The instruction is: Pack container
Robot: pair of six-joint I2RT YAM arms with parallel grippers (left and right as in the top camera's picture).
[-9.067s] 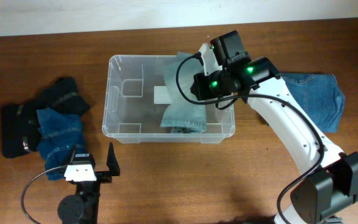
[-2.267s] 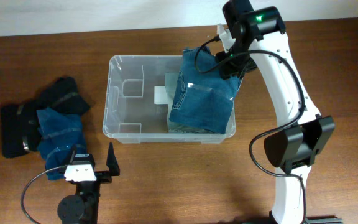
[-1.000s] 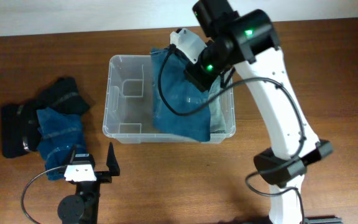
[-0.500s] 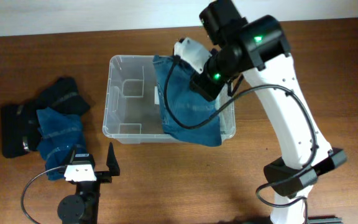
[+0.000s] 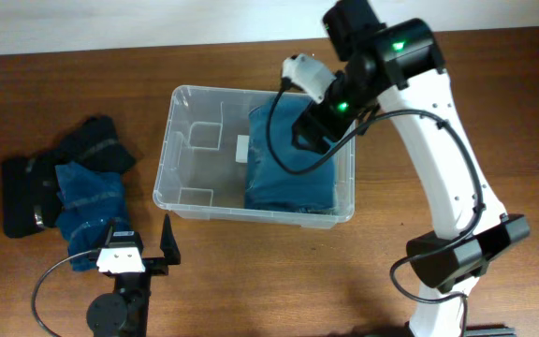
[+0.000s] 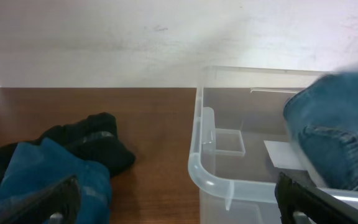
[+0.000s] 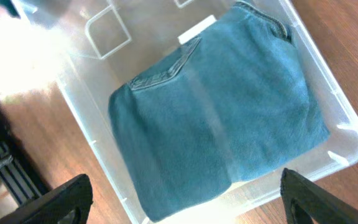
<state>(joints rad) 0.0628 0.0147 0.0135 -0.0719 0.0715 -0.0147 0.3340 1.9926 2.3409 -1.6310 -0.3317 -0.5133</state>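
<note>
Jeans (image 5: 288, 173) now down inside container (image 5: 199, 168); right fingers (image 7: 67, 198) spread apart above it.

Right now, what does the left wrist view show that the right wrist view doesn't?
Only left wrist: the pile of dark and blue clothes on the table beside the tub, and the pale wall behind. Only right wrist: the folded jeans whole from above, back pocket showing. Both: the tub, the jeans in it, the white label.

Inside the container (image 5: 161, 168), folded jeans (image 5: 284, 178) fill the half beneath the right arm (image 5: 444, 140); you can reach down the other half, bare to its base.
</note>
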